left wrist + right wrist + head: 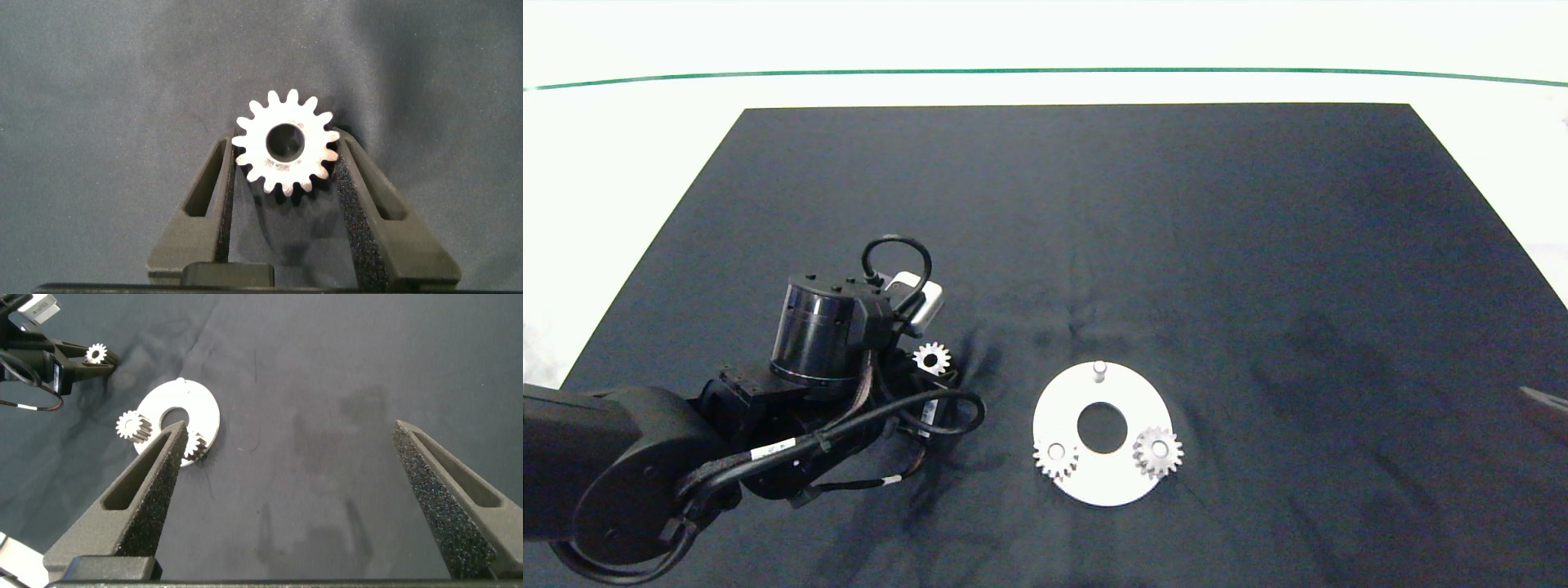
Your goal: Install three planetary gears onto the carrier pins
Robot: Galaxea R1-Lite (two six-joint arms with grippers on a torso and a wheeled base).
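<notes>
A toothed silvery metal gear [284, 145] with a round bore is clamped between the grey foam-padded fingers [355, 200] of the left hand [931, 365], held just left of the flat white disc [1107, 482] on the dark cloth-covered surface [1258, 245]. Two more gears [1158, 452] [1055, 459] are seated on the disc's nearer pins, either side of its large central hole; the far pin [1099, 370] stands bare. The right hand [302, 498] is spread wide above open cloth, well to the right of the disc.
</notes>
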